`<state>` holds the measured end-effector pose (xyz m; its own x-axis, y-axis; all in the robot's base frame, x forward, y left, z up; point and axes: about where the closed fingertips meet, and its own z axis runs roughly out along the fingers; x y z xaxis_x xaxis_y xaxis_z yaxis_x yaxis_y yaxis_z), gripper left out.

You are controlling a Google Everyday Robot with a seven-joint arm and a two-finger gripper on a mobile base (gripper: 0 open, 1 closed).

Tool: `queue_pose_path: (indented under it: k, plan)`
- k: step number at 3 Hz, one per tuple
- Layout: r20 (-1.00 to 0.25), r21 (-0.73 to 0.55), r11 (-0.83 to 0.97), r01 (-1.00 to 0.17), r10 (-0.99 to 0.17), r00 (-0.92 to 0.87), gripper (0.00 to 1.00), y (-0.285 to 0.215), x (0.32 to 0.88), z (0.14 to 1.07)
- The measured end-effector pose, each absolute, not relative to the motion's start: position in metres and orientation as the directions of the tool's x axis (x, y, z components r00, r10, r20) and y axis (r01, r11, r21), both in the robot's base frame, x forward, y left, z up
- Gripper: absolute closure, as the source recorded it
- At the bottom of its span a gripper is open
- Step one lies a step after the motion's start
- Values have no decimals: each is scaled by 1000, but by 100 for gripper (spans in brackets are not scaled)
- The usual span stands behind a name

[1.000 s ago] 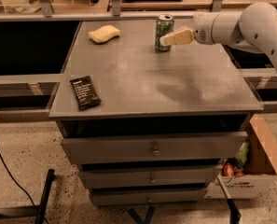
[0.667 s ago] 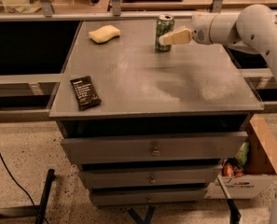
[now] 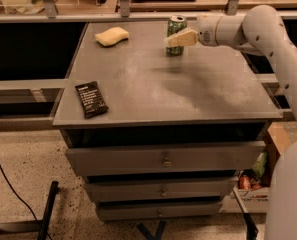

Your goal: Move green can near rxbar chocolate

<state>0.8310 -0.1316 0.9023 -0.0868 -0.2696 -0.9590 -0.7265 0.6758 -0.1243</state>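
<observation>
The gripper (image 3: 173,39) is sitting at the green can (image 3: 177,25), overlapping its front; it is open, not grasping the can. The rxbar chocolate (image 3: 91,99) is lying well apart from the can, toward front-left

Hand (image 3: 174,38) in front of green can (image 3: 177,24) hides can's midsection.
</observation>
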Motion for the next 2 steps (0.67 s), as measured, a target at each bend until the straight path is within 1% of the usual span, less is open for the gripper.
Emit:
queue_pose_path:
  k: [1, 2]
  plan:
    - [-963, -115, 670, -734, -256, -83, 0, -122, 840, 899]
    - [-963, -103, 676, -730, -251, -97, 17, -114, 849, 892]
